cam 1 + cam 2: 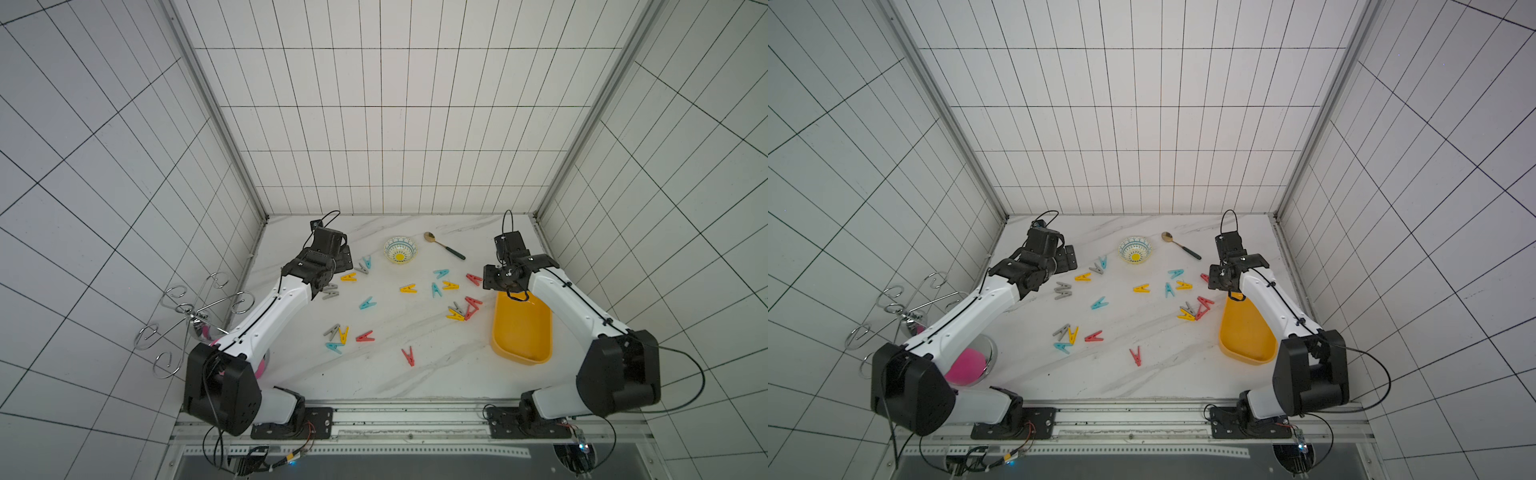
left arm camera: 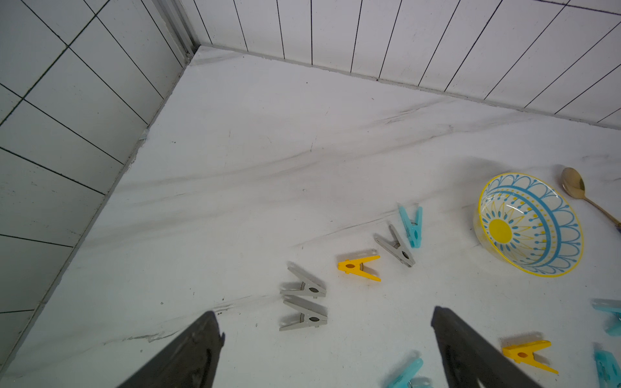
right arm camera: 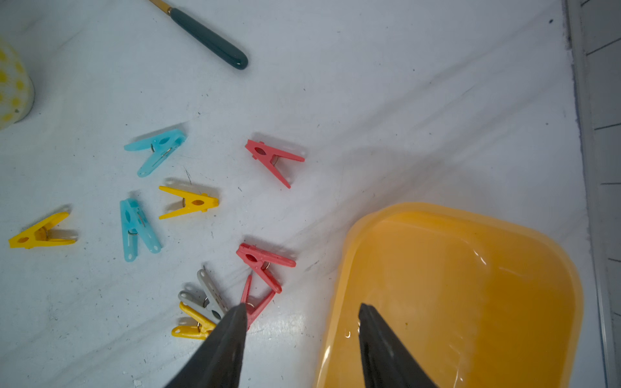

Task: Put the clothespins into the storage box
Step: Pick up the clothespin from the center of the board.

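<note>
In both top views the right arm (image 1: pixel 573 307) (image 1: pixel 1273 307) hid the far end of the shallow yellow plastic storage box (image 1: pixel 521 332) (image 1: pixel 1246 336). In the right wrist view the picture's edge cut that box (image 3: pixel 470 285) off, and one finger (image 3: pixel 225 346) of the right claw (image 3: pixel 301 304) covered the tips of a red plastic clothespin (image 3: pixel 262 305) and a yellow plastic clothespin (image 3: pixel 188 332).

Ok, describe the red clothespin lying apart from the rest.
Find the yellow storage box on the right of the table. Left of its near end lies a red clothespin. It is the one nearest the front edge, bare marble all round.
</note>
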`<action>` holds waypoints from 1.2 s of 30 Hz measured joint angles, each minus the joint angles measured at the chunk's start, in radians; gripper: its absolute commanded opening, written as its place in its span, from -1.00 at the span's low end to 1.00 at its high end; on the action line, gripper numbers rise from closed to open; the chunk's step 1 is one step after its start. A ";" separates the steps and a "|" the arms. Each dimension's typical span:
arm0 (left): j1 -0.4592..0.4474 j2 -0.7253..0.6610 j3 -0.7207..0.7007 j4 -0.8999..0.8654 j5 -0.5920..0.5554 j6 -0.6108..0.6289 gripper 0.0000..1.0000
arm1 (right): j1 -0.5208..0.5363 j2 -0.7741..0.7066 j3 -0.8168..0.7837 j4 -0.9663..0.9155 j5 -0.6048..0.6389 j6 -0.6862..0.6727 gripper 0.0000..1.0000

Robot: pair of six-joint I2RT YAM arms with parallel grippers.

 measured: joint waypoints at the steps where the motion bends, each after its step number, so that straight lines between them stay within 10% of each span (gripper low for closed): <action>1: 0.000 0.002 0.005 -0.003 0.003 -0.006 0.98 | 0.004 0.033 0.025 -0.003 0.002 -0.015 0.14; 36: 0.000 0.008 0.041 -0.047 -0.011 -0.037 0.98 | -0.050 0.507 0.237 0.058 -0.128 -0.168 -0.33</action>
